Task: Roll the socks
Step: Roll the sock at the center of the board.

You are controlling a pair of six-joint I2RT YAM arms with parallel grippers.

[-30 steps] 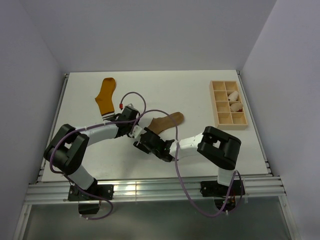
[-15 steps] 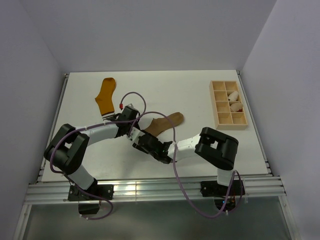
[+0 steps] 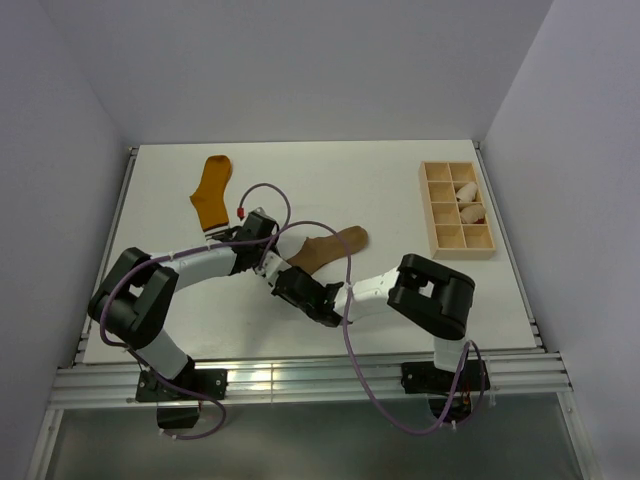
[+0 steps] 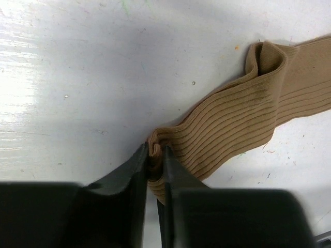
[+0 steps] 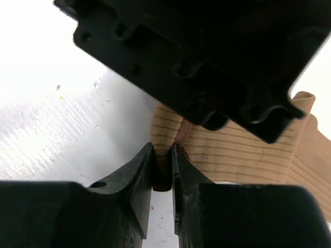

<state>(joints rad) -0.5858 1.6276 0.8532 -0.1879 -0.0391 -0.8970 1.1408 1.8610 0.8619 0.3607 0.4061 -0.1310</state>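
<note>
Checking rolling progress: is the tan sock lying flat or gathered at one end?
Gathered at one end: the tan sock is bunched into folds where the left gripper and the right gripper pinch it.

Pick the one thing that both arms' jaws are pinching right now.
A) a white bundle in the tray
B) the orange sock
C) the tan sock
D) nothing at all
C: in each wrist view the jaws are shut on a bunched edge of the tan sock, while the orange sock lies apart from both arms at the far left.
</note>
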